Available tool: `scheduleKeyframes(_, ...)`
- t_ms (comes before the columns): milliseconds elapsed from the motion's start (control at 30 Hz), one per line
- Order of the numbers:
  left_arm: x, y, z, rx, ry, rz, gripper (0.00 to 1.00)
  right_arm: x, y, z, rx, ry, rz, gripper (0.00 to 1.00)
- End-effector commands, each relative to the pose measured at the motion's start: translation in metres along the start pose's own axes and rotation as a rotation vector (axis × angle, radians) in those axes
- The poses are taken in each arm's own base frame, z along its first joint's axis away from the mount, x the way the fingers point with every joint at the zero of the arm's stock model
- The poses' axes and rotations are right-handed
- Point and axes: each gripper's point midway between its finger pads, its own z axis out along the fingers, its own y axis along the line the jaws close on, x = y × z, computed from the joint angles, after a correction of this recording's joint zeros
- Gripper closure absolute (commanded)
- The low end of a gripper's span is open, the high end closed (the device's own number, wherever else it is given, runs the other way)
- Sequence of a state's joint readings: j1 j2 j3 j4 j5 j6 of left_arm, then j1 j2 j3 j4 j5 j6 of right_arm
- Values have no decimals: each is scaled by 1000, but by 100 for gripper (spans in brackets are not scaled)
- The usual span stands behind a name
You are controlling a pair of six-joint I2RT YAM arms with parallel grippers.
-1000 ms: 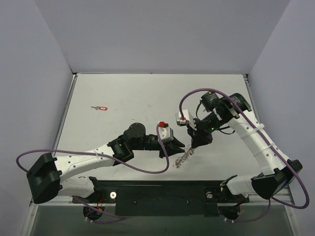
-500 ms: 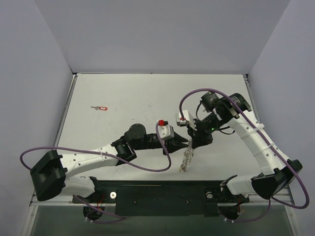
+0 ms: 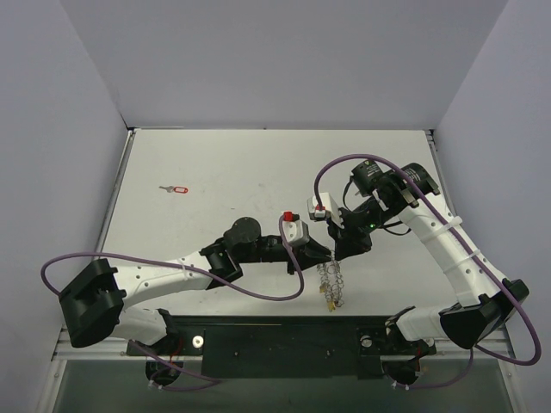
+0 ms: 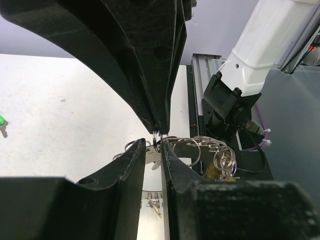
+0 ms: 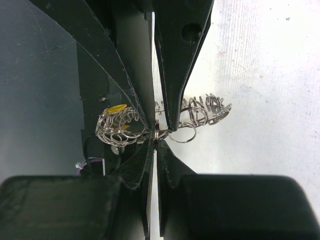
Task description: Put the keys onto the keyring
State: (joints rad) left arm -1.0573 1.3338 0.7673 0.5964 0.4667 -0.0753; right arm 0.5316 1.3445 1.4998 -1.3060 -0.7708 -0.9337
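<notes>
Over the table (image 3: 215,163), right pincer (image 5: 155,141) (fully closed) pinches the keyring (image 5: 117,127).

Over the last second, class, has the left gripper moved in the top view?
Yes. The left gripper has slid right, away from the red key, toward the right gripper holding the keyring.

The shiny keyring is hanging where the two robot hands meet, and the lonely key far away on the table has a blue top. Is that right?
Nearly. The lone key has a red top, not blue, as the top external view shows. The keyring does hang where the left gripper and right gripper meet.
</notes>
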Motion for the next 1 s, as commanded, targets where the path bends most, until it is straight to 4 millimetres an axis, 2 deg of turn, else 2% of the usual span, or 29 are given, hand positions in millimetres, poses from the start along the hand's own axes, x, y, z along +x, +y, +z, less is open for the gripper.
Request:
scheduleKeyframes(0, -25, -8, 9, 50, -70, 20, 72, -2, 18, -4, -52, -22, 13, 100)
scheduleKeyframes(700, -33, -11, 9, 51, -101, 8, 76, -2, 19, -3, -57, -24, 17, 100)
scheduleKeyframes(867, -31, -14, 11, 72, -93, 3, 84, -2, 18, -3, -58, -25, 18, 100)
scheduleKeyframes(933, -31, -15, 11, 85, -89, 6, 100, -2, 18, -2, -60, -23, 23, 100)
scheduleKeyframes(967, -29, -15, 12, 87, -82, 2, 100, -2, 19, -3, -59, -26, 20, 100)
